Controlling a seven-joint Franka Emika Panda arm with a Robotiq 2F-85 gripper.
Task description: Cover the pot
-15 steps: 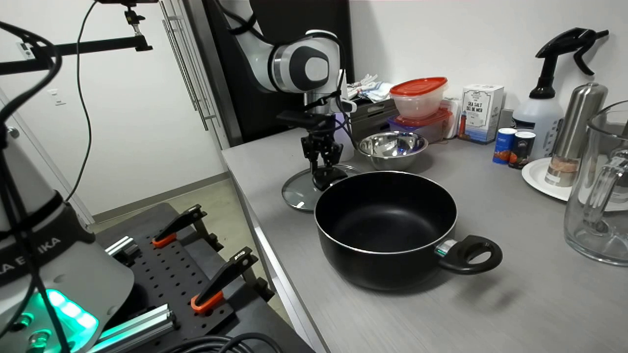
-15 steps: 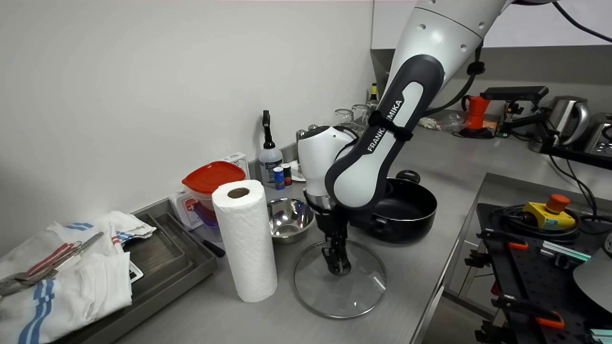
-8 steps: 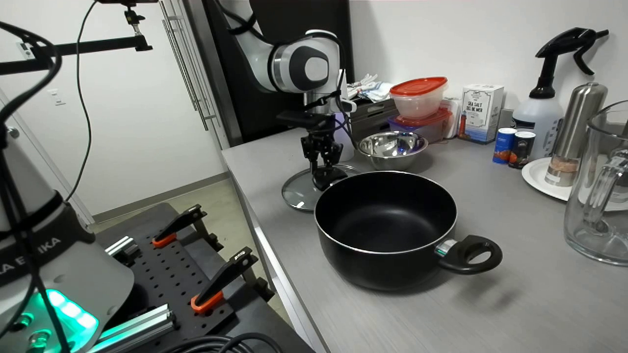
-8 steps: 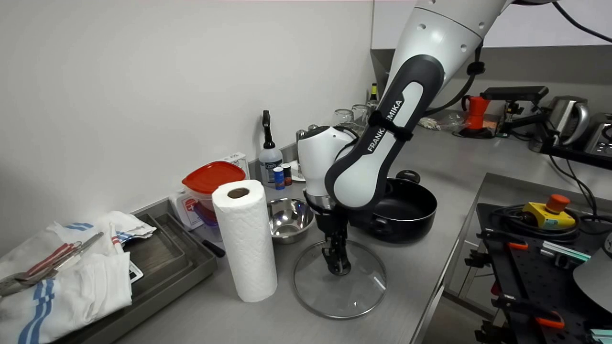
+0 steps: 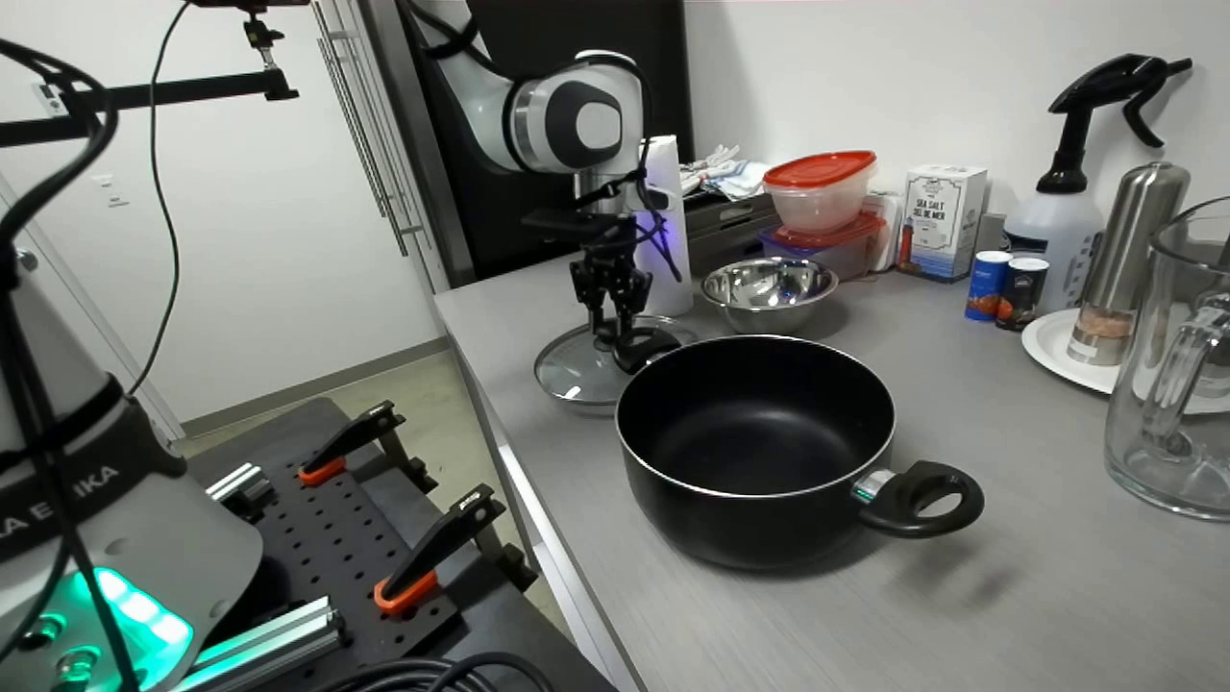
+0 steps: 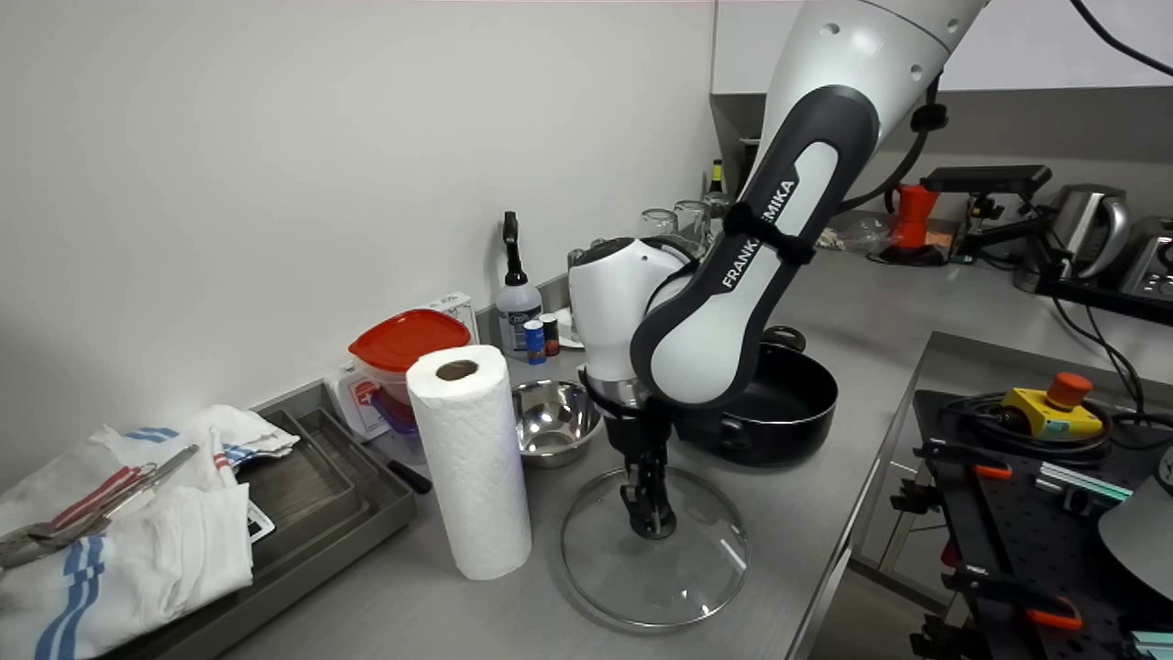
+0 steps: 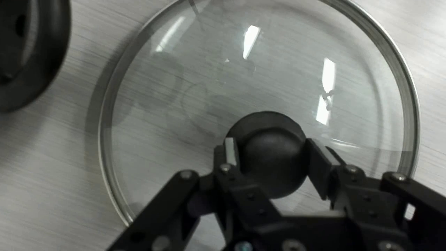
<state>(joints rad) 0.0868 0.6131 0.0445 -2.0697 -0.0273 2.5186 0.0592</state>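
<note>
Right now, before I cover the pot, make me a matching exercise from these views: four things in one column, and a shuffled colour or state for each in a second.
Things:
1. glass lid
2. pot
3. bowl
4. paper towel roll

Colours and states:
A. shiny and silver
B. white, standing on end
C. held by its knob in the gripper
D. black, uncovered

Right pairs: 1-C, 2-D, 3-A, 4-B.
</note>
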